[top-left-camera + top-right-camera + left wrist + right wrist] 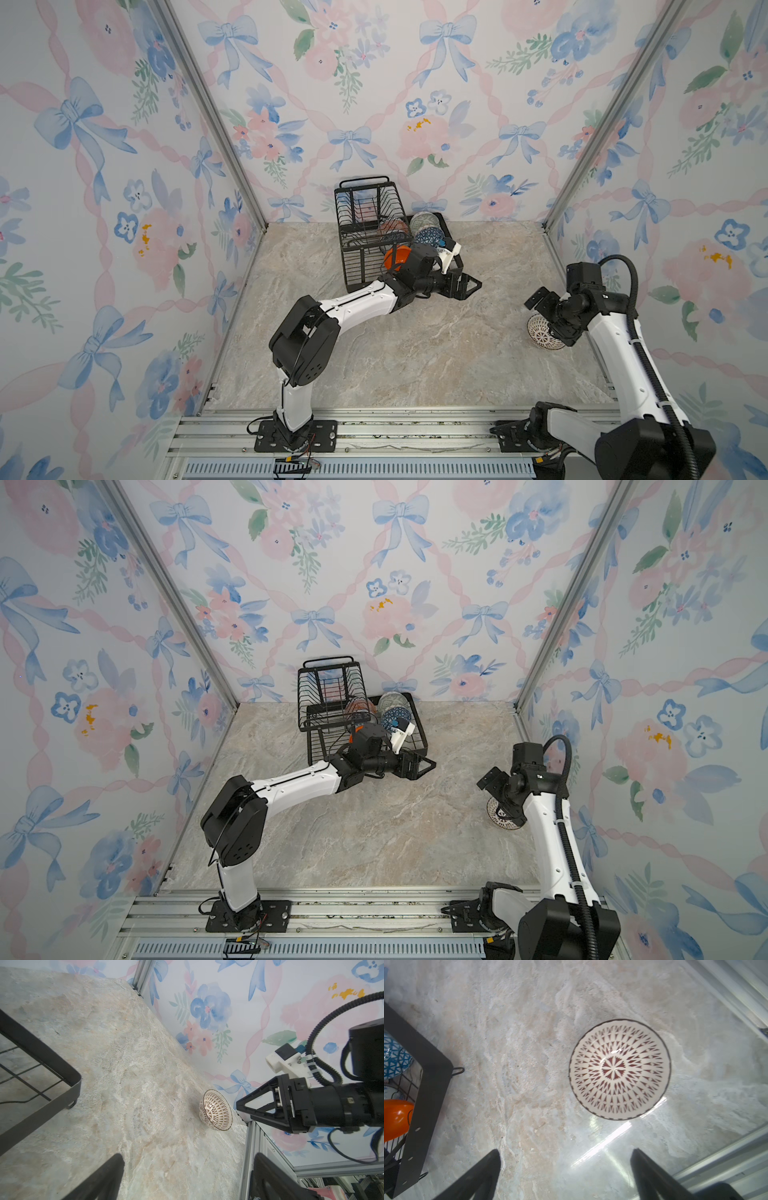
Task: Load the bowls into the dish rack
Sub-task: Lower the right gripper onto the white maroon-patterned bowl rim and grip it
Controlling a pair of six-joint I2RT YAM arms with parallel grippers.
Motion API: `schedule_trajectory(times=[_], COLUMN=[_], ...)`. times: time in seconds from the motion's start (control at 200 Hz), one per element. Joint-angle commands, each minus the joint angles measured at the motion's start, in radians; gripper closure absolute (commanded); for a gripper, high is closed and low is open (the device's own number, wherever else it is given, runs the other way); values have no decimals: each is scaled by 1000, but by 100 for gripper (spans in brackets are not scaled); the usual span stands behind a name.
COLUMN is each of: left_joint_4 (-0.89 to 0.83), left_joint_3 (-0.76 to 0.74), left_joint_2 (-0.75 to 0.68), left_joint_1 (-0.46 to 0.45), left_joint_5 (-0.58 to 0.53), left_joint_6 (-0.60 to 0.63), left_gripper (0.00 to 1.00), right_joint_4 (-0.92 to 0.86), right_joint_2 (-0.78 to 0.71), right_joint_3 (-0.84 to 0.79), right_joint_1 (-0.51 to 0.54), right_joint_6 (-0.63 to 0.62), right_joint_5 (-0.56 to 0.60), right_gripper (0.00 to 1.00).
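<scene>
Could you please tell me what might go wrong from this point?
The bowl on the table sits flat near the edge rail; the open right gripper might push it against the rail or slip off its glossy rim. The open left gripper hangs beside the dish rack, possibly blocking the carry path.

The scene sits on a beige-grey marble-patterned table [415, 353], walled on three sides by pale wallpaper panels [374, 104] printed with blue bows, pink ribbons and flowers (watercolour in look). At its two far corners rise silver aluminium posts [217, 120]. Along its near edge run ribbed aluminium rails [415, 428], with a slotted blue-grey strip [374, 467] just outside them.
</scene>
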Motion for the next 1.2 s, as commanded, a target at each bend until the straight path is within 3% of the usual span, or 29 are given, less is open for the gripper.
schedule_trajectory(times=[0.0,0.1,0.39,1.0,1.195], left_joint_4=[-6,-24,-65,-235,-271], left_joint_3=[-17,-27,-19,-1,3], left_joint_2=[-25,-31,-5,-45,-54], left_joint_1=[-3,-8,-18,-22,-7], left_joint_5=[33,23,33,-51,-78], left_joint_6=[-19,-21,-57,10,15], left_gripper=[2,2,2,2,2], right_joint_4=[-62,-33,104,272,270], right_joint_2=[-24,1,98,302,344], right_joint_3=[-34,-43,-136,-192,-145], right_joint_1=[-97,-109,-236,-244,-141], right_joint_6=[-95,-109,-116,-174,-205], right_joint_5=[39,98,15,-50,-2], right_gripper=[2,3,14,71,91])
